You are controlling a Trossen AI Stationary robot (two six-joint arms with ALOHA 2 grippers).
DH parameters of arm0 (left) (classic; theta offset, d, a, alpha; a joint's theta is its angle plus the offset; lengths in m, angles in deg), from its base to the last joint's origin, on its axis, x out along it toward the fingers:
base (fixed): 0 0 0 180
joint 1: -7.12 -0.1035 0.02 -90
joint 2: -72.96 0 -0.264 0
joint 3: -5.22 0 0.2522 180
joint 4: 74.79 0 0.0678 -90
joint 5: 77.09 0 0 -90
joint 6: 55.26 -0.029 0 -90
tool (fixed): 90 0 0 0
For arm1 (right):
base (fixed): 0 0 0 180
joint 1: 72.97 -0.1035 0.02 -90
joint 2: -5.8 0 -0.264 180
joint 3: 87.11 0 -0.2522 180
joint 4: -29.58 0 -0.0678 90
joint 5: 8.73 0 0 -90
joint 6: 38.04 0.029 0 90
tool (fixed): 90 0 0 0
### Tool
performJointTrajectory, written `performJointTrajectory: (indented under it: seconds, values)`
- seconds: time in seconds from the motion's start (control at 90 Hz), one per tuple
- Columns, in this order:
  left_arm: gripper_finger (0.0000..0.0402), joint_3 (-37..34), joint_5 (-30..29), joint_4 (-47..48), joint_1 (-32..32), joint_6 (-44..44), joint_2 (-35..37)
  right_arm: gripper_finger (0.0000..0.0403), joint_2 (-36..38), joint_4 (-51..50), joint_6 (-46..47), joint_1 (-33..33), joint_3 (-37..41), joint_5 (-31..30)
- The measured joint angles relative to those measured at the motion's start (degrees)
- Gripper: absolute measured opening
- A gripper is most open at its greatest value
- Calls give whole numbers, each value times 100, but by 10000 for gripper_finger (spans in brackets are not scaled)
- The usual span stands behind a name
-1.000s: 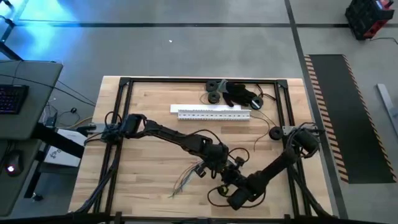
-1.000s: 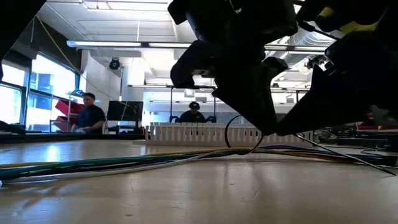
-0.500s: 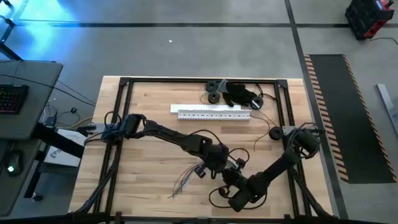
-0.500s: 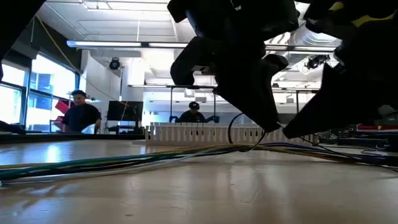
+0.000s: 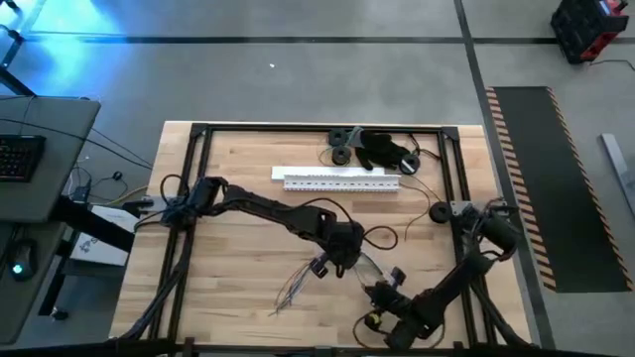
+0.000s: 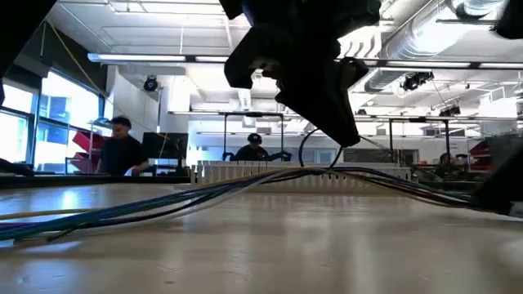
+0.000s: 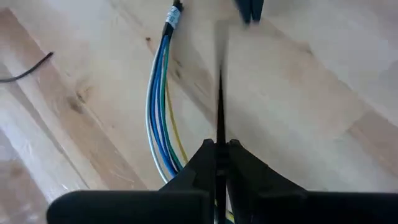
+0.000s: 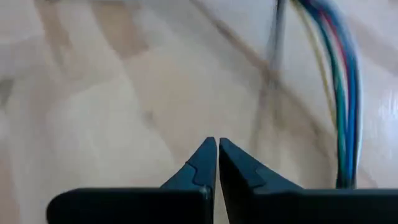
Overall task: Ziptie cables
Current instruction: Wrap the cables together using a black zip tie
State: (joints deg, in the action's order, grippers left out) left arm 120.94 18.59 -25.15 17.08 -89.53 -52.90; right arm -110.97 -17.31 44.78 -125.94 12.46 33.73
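The cables (image 5: 298, 286) lie on the wooden worktop (image 5: 238, 248), near its front edge, well in front of the long white slotted strip (image 5: 341, 180). Their loose ends fan out toward the front left. In the left wrist view the bundle (image 7: 159, 118) shows blue, white, green and yellow strands bound at one end.

Left gripper (image 5: 342, 260): just in front of the white strip's middle, over the cables' right end. Jaws pinched on a thin dark strip (image 7: 219, 106) that runs straight out from the tips. In the low view the gripper (image 6: 331, 159) hangs over the cables (image 6: 163, 209), which rise off the worktop to meet it.

Right gripper (image 5: 382, 296): farther front and right of the strip, near the worktop's front edge. Jaws closed tip to tip, nothing between them (image 8: 217, 158); the cables (image 8: 339, 93) pass beside it.

Behind the white strip: dark round parts and a black heap (image 5: 382, 151) at the worktop's far edge. The left arm's own dark cable loops (image 5: 382, 236) by the left gripper. People (image 6: 122, 151) are in the room beyond.
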Motion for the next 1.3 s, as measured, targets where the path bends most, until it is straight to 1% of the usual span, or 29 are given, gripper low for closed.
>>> performJointTrajectory:
  seconds: [0.089, 0.233, 0.278, 0.344, 0.433, 0.589, 0.7, 0.811, 0.922, 1.011, 1.167, 1.3]
  values:
    - [3, 0, -3, -14, -2, 19, 0, 0, 40, -246, 248, -117, 0, 65]
    - [3, 0, -49, -12, 31, 67, 0, 0, 255, -601, 291, -135, 0, 522]
    - [3, 0, -57, -13, 45, 67, 0, 4, 321, -742, 310, -133, 0, 622]
    - [3, 0, -62, -16, 59, 67, 0, 17, 452, -951, 307, -133, 0, 616]
    - [3, 0, -62, -14, 76, 81, 0, 50, 567, -1076, 220, -139, 0, 370]
    - [3, 0, -60, -13, 79, 110, 0, 122, 546, -817, -70, -75, -2, -549]
    - [3, 0, -60, -18, 96, 109, 0, 162, 340, -382, -663, 184, -2, -664]
    - [3, 0, -59, -22, 101, 124, 0, 183, 136, 235, -1290, 488, -2, -740]
    - [3, 0, -57, -22, 104, 122, -1, 187, 87, 469, -1657, 758, -2, -619]
    - [3, 0, -53, -20, 111, 123, -2, 180, 87, 473, -1688, 873, -2, -723]
    - [3, 0, -46, -19, 111, 124, -2, 148, 87, 470, -1731, 931, -2, -1044]
    - [3, 0, -46, -20, 114, 122, -2, 116, 87, 477, -1731, 929, -2, -1106]
